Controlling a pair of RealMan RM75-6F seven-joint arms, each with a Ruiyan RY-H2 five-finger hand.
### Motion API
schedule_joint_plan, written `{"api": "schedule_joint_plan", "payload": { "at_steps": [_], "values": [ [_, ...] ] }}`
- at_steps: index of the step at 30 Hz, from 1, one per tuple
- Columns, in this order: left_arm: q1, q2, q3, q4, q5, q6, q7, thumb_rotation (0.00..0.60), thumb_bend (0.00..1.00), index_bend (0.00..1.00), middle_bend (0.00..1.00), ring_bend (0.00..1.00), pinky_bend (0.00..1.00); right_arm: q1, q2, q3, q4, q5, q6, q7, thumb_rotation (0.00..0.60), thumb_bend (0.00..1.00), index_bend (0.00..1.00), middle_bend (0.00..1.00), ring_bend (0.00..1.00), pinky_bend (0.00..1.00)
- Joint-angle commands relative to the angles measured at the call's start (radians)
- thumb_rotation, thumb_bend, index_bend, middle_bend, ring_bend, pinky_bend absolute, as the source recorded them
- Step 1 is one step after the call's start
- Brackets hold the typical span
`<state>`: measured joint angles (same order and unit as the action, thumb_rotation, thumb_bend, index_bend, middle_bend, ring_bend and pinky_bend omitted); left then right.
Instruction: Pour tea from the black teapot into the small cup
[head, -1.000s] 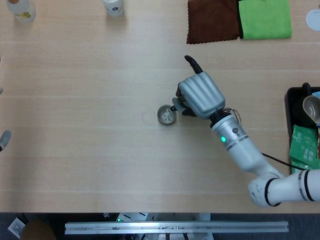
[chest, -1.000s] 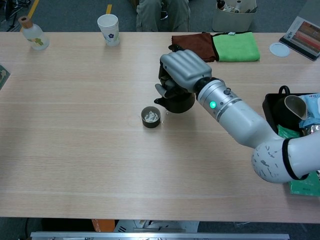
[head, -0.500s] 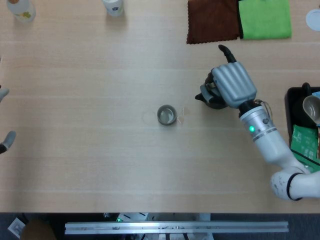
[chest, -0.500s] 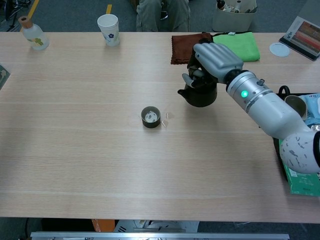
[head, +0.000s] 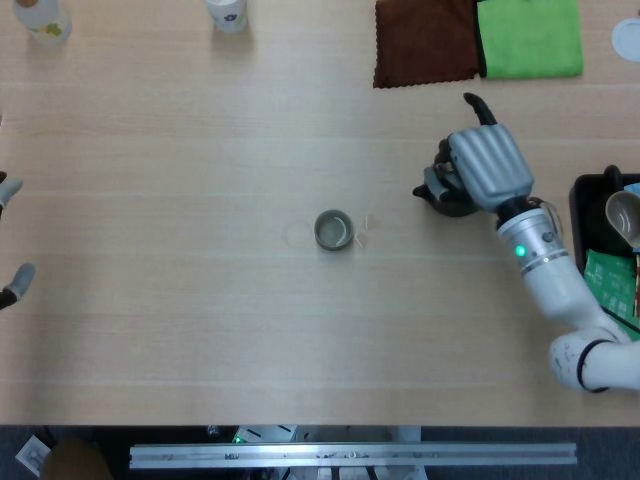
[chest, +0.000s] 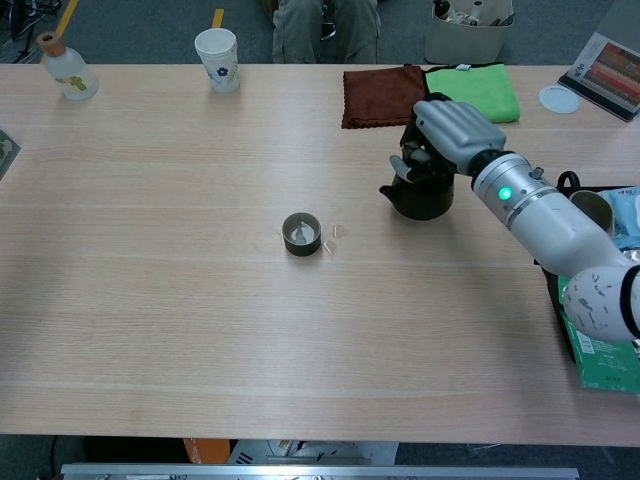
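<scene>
Since a second ago the right robot hand (chest: 452, 128) has carried the black teapot (chest: 421, 192) away from the small cup (chest: 301, 233), toward the robot's right; the pot that hung just beside the cup now sits well apart from it, and its spout points back toward the cup. That robot hand is wrapped over the top of the teapot, gripping it.

From the chest view the teapot's dark round body shows below the fingers and appears to rest on the surface (chest: 150, 300), though contact is hard to confirm. From the head view the robot hand (head: 487, 168) covers most of the teapot (head: 440, 195), leaving only the spout side visible. The head view looks straight down into the small cup (head: 333, 229), a dark ring with a pale interior; the chest view shows something whitish inside it. Small pale flecks lie on the surface just right of the cup in both views.

Only the head view shows the left robot hand (head: 10, 235), as grey tips at the far left edge, holding nothing, fingers apart.

At the far edge lie a brown cloth (chest: 380, 82) and a green cloth (chest: 475, 92) side by side, with a paper cup (chest: 218, 59) and a small bottle (chest: 66, 70) further left.
</scene>
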<state>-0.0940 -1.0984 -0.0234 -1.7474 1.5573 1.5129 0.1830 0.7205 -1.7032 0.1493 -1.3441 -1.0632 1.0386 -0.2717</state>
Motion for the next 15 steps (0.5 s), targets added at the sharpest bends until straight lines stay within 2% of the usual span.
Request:
{"api": "schedule_joint_plan", "payload": {
  "at_steps": [1,15],
  "values": [
    [-0.002,-0.003,-0.001,0.000,-0.002,-0.005,0.005,0.600,0.22,0.15,0.16,0.18,0.16,-0.008,-0.014,0.001,0.030,-0.012,-0.015,0.022,0.600,0.44,0.85,0.71,0.79,0.06],
    [-0.013,-0.012,-0.003,0.007,-0.018,-0.029,0.012,0.600,0.22,0.15,0.16,0.18,0.16,-0.036,-0.074,0.003,0.136,-0.039,-0.056,0.091,0.600,0.43,0.77,0.63,0.70,0.06]
  ]
}}
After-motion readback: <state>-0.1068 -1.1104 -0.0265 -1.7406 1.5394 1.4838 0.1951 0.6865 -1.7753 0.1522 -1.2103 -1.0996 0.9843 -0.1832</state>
